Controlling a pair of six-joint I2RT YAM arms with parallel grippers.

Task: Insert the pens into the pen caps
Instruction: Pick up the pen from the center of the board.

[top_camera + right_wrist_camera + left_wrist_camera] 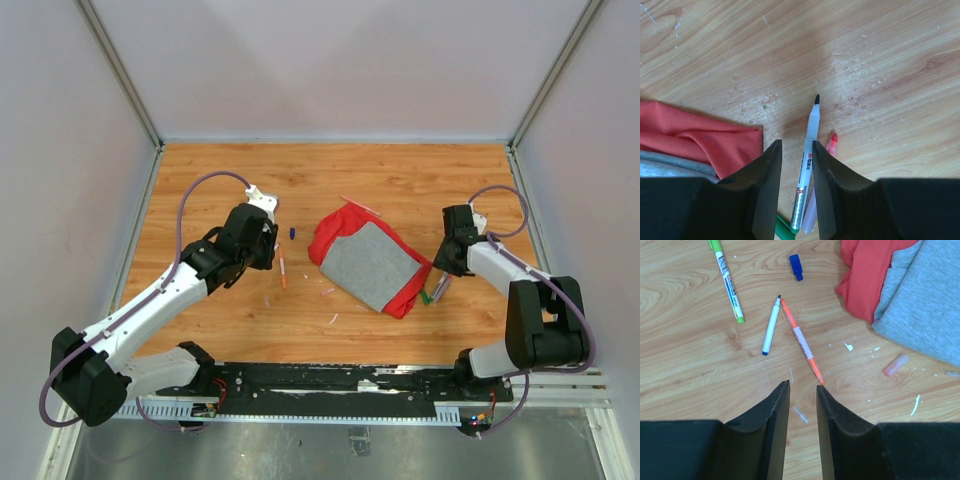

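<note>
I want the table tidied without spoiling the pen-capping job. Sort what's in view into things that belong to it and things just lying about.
For the job:
- green pen
- white pen with blue end
- orange pen
- black-tipped pen
- blue cap
- pink cap

Lying about:
- red-and-grey cloth
- white flecks

You have a red-and-grey cloth (365, 262) lying crumpled near the middle of the wooden table (400, 180), with its grey panel facing up and red fabric showing around the edges. On the boards just beside it you'll see a few small white scraps (915, 405) scattered about. Pale walls (330, 60) close in the table on three sides.
</note>
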